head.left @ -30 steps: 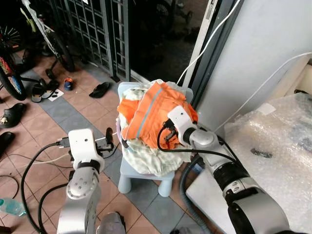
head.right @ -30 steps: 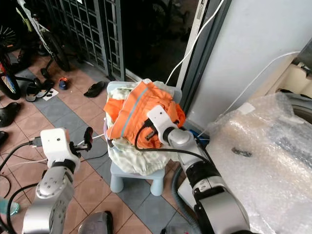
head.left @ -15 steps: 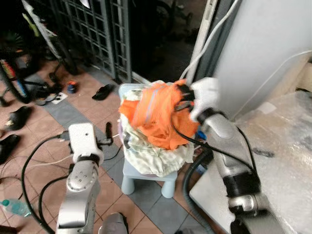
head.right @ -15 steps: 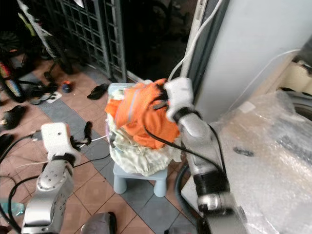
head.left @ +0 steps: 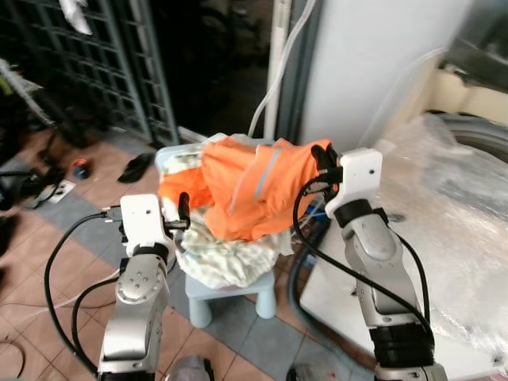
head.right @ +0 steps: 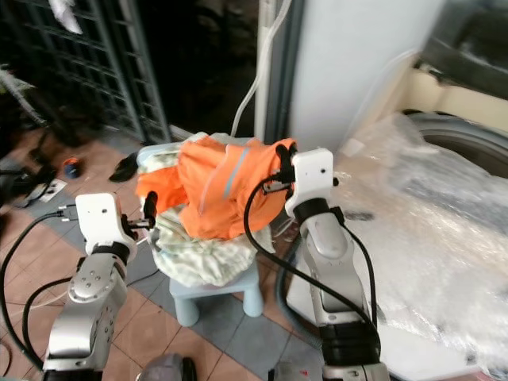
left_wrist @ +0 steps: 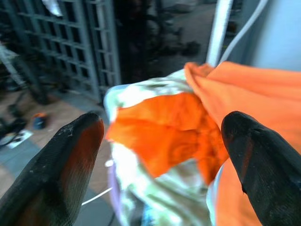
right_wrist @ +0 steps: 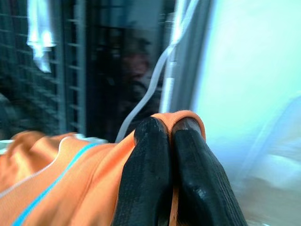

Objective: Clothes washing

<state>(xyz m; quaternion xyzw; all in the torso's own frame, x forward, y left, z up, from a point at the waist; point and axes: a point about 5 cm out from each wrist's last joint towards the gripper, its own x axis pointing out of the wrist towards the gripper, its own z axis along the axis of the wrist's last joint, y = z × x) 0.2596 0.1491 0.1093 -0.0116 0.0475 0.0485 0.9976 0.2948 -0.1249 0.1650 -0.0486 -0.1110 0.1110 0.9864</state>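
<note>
An orange garment point(head.left: 254, 190) with a pale blue stripe hangs stretched above a pile of light clothes point(head.left: 226, 258) heaped on a small pale blue stool point(head.left: 230, 295). My right gripper point(head.left: 321, 163) is shut on the garment's edge and holds it up at the pile's right, next to the washing machine point(head.left: 452, 214) wrapped in bubble plastic. In the right wrist view the two fingers point(right_wrist: 155, 155) press together on an orange hem point(right_wrist: 190, 116). My left gripper point(head.left: 182, 211) stays open at the pile's left side, with the orange cloth point(left_wrist: 164, 129) ahead of its spread fingers point(left_wrist: 77, 150).
A dark metal grille door point(head.left: 95, 71) stands behind the stool, with a sandal point(head.left: 136, 167) on the tiled floor. A white hose point(head.left: 274, 71) runs up the wall. A grey hose point(head.left: 298, 274) and black cables lie between the stool and the machine.
My right gripper has lifted the orange garment off the pile and carried it up and to the right. The camera has turned right. The left gripper stays by the pile.
</note>
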